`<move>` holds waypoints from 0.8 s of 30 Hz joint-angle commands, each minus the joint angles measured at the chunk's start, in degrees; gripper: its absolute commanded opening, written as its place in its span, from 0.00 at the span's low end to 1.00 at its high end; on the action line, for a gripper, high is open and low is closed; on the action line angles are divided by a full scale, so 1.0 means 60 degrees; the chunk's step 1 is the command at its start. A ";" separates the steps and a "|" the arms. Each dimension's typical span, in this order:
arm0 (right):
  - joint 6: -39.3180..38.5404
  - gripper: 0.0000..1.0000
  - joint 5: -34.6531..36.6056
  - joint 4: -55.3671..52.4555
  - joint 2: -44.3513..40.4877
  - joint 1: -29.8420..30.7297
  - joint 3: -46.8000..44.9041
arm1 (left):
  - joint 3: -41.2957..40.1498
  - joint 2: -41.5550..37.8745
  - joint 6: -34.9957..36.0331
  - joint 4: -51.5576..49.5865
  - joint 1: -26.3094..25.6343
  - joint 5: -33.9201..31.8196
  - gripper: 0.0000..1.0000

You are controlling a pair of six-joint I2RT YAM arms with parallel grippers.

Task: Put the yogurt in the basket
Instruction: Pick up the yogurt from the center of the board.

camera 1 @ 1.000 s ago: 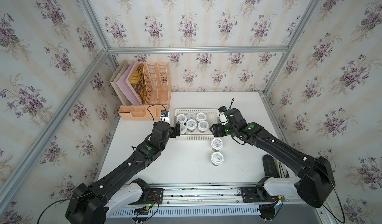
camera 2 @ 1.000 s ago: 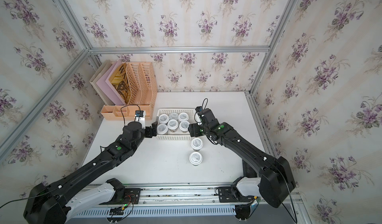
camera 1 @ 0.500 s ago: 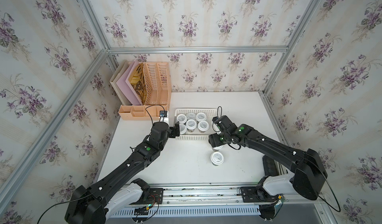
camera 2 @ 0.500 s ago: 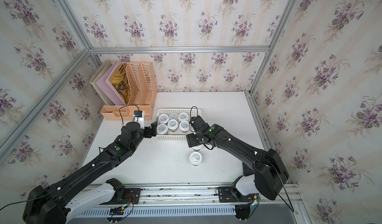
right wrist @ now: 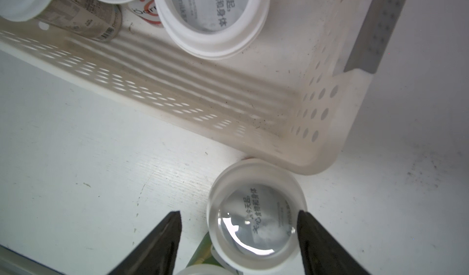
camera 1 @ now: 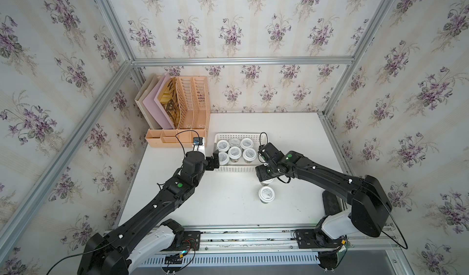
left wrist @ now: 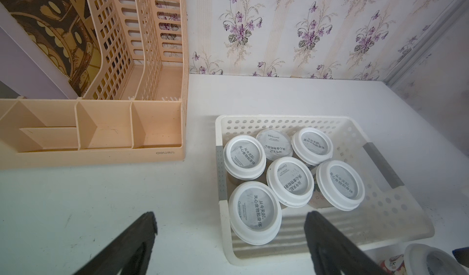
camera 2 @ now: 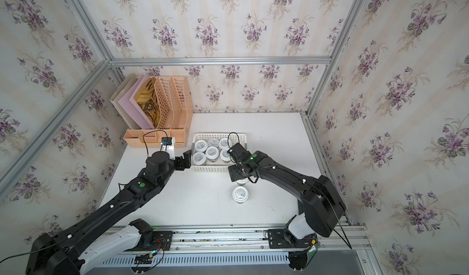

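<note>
Right wrist view shows the right fingers (right wrist: 157,243) part-open astride a yogurt cup (right wrist: 256,210) on the surface (right wrist: 76,159) beside the basket (right wrist: 312,144) corner, poised to pinch it, while left fingers (left wrist: 327,240) gape empty by six basketed cups (camera 1: 234,152) mid-frame in a top view.

White basket (camera 1: 236,169), white-and-grey yogurt lids (camera 1: 266,193), peach organizer (camera 1: 193,101), purple-flowered wallpaper (camera 1: 228,19)

Both top views are bright and evenly lit from above, with short, soft shadows on the white bench (camera 1: 228,210). In the right wrist view a glare patch sits on the clear lid of the small round yogurt cup (right wrist: 256,217), light stripes cross the perforated white plastic basket (right wrist: 177,93) wall, and the black fingers (right wrist: 157,243) look soft, perhaps out of focus. The left wrist view is slightly hazy.
</note>
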 commanded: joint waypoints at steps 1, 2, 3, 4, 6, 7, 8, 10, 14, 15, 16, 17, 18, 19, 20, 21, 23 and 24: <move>0.0173 0.78 0.0596 -0.0397 0.0137 0.0119 0.0085 | -0.0004 -0.0012 -0.0040 0.0401 0.0027 0.0063 0.95; 0.0181 0.78 0.0592 -0.0349 0.0102 0.0138 0.0051 | 0.0009 0.0016 -0.0045 0.0401 0.0023 0.0091 0.95; 0.0188 0.78 0.0586 -0.0302 0.0051 0.0137 0.0001 | 0.0012 0.0018 -0.0038 0.0408 0.0024 0.0101 0.95; 0.0188 0.78 0.0586 -0.0239 -0.0006 0.0137 -0.0041 | 0.0006 0.0018 -0.0038 0.0403 0.0023 0.0103 0.95; 0.0188 0.78 0.0521 -0.0169 -0.0032 0.0137 -0.0081 | -0.0002 0.0006 -0.0038 0.0399 0.0023 0.0105 0.95; 0.0188 0.78 0.0487 -0.0170 -0.0010 0.0141 -0.0092 | -0.0003 0.0003 -0.0046 0.0392 0.0023 0.0096 0.95; 0.0188 0.78 0.0446 -0.0160 0.0011 0.0137 -0.0107 | -0.0004 0.0020 -0.0043 0.0399 0.0023 0.0100 0.95; 0.0188 0.78 0.0417 -0.0119 0.0025 0.0137 -0.0154 | 0.0010 0.0043 -0.0044 0.0404 0.0023 0.0104 0.95; 0.0203 0.78 0.0472 -0.0117 -0.0017 0.0136 -0.0214 | 0.0011 0.0063 -0.0045 0.0408 0.0028 0.0121 0.95; 0.0203 0.78 0.0483 -0.0120 -0.0057 0.0137 -0.0205 | 0.0011 0.0063 -0.0043 0.0400 0.0029 0.0128 0.95; 0.0203 0.78 0.0485 -0.0117 -0.0095 0.0137 -0.0211 | 0.0009 0.0062 -0.0040 0.0407 0.0023 0.0128 0.95; 0.0203 0.78 0.0454 -0.0113 -0.0155 0.0139 -0.0215 | 0.0011 0.0063 -0.0051 0.0406 0.0025 0.0125 0.95; 0.0203 0.78 0.0432 -0.0081 -0.0231 0.0137 -0.0197 | 0.0011 0.0062 -0.0054 0.0409 0.0023 0.0135 0.95; 0.0190 0.78 0.0405 -0.0059 -0.0292 0.0137 -0.0190 | 0.0006 0.0076 -0.0044 0.0403 0.0031 0.0136 0.95; 0.0188 0.78 0.0395 -0.0040 -0.0356 0.0148 -0.0190 | 0.0019 0.0078 -0.0053 0.0403 0.0027 0.0135 0.95; 0.0188 0.78 0.0424 -0.0046 -0.0418 0.0151 -0.0182 | 0.0026 0.0084 -0.0053 0.0406 0.0023 0.0135 0.95; 0.0188 0.79 0.0452 -0.0045 -0.0524 0.0159 -0.0182 | 0.0015 0.0069 -0.0054 0.0399 0.0027 0.0141 0.95; 0.0184 0.79 0.0486 -0.0046 -0.0558 0.0152 -0.0177 | 0.0025 0.0074 -0.0053 0.0410 0.0023 0.0137 0.95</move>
